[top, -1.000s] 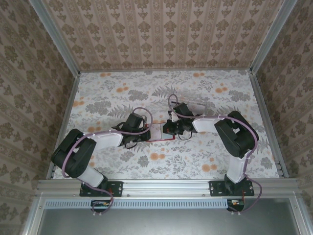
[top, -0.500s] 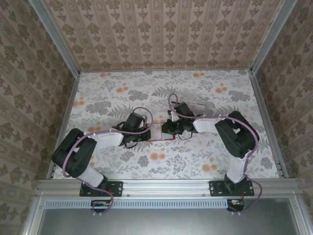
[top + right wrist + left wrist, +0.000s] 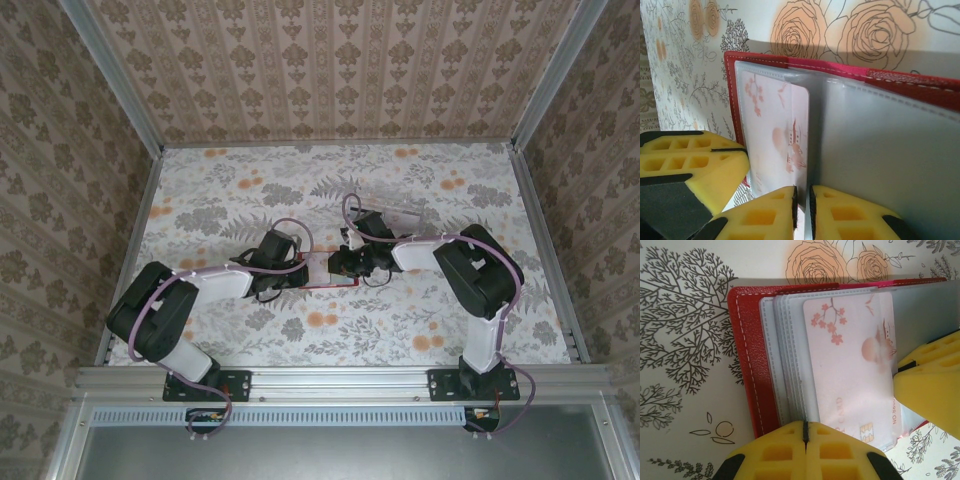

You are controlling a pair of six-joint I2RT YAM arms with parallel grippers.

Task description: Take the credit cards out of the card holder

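**Fig.** Open card holder [image 3: 322, 268] near table [image 3: 220, 190] ctr, btwn L gripper [image 3: 297, 272] and R gripper [image 3: 344, 262].

**Detail:** Holder lies flat on the floral surface, red cover down and inner side up. Clear sleeves [image 3: 785, 355] are stacked like pages along the stitched red edge. The top sleeve holds a pale pink credit card [image 3: 850, 365] w/ blossom print and gold chip, sitting in its pocket. L fingers [image 3: 775, 452] are pressed together w/ no gap at the seam. Their tips sit at the holder's edge over the sleeve stack, nothing visible btwn them. R fingers [image 3: 850, 212] stand a thin slit apart, astride the card's long edge beside the page fold. Whether they pinch card or sleeve: cannot tell.
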